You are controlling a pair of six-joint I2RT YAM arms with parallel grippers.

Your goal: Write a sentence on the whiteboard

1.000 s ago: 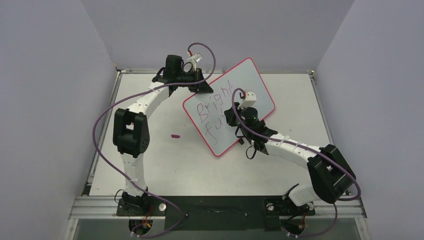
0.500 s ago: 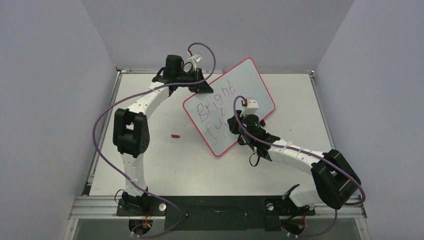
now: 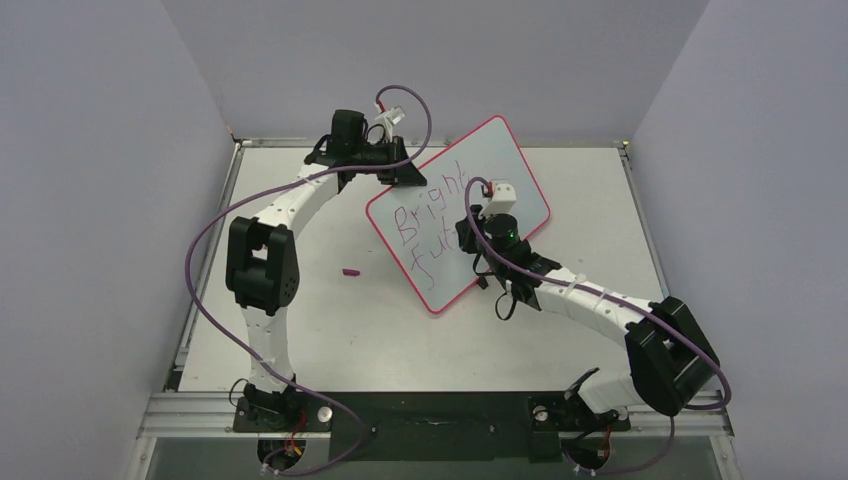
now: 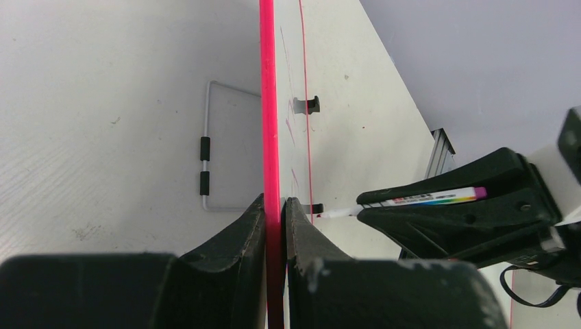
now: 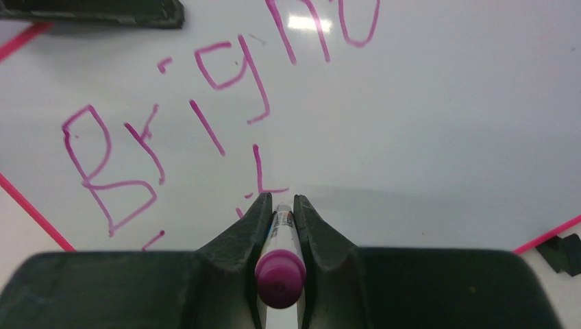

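The whiteboard (image 3: 520, 185), white with a pink-red frame, stands tilted on the table's far middle. My left gripper (image 3: 405, 172) is shut on its upper left edge; in the left wrist view the pink frame (image 4: 268, 103) runs between the left gripper's (image 4: 275, 205) closed fingers. My right gripper (image 3: 478, 232) is shut on a white marker (image 5: 280, 274) with a magenta end, its tip against the board (image 5: 445, 123). The sentence (image 3: 425, 210) reads "Bright" with "Fut" below it in magenta. "Bright" (image 5: 171, 116) fills the right wrist view; the second line is mostly hidden behind the right gripper (image 5: 278, 201).
A small magenta cap (image 3: 351, 270) lies on the table left of the board. A wire stand (image 4: 205, 164) folds out behind the board, and black clips (image 4: 306, 105) sit at its lower right edge. Grey walls close in on three sides.
The right gripper with the marker slid down the board toward me, then back up a little. The second line has grown from "Fu" to "Fut". The left arm has not moved.
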